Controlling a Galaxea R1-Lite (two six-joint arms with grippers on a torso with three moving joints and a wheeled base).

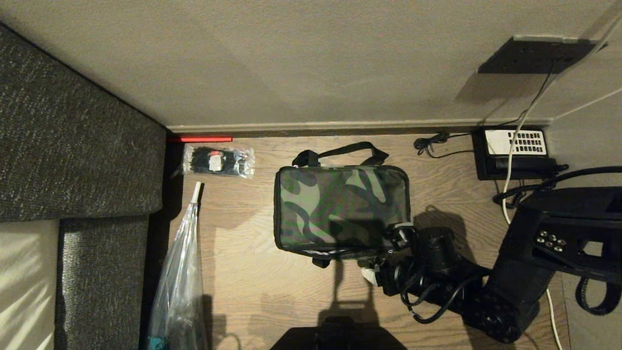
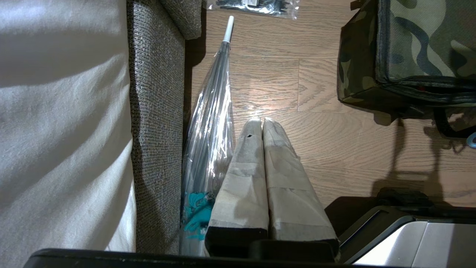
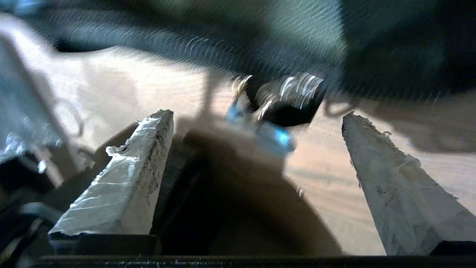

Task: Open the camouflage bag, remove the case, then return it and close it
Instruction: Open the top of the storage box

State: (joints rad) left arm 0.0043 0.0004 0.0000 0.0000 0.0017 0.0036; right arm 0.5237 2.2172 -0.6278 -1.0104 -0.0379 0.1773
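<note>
The fingers of the right gripper stand wide apart with nothing between them, low over the wooden floor at the near right corner of the camouflage bag. The bag lies flat on the floor, lid down, its black strap toward the wall. The left gripper hangs with its fingers pressed together, empty, beside a clear wrapped umbrella. The case is not visible.
</note>
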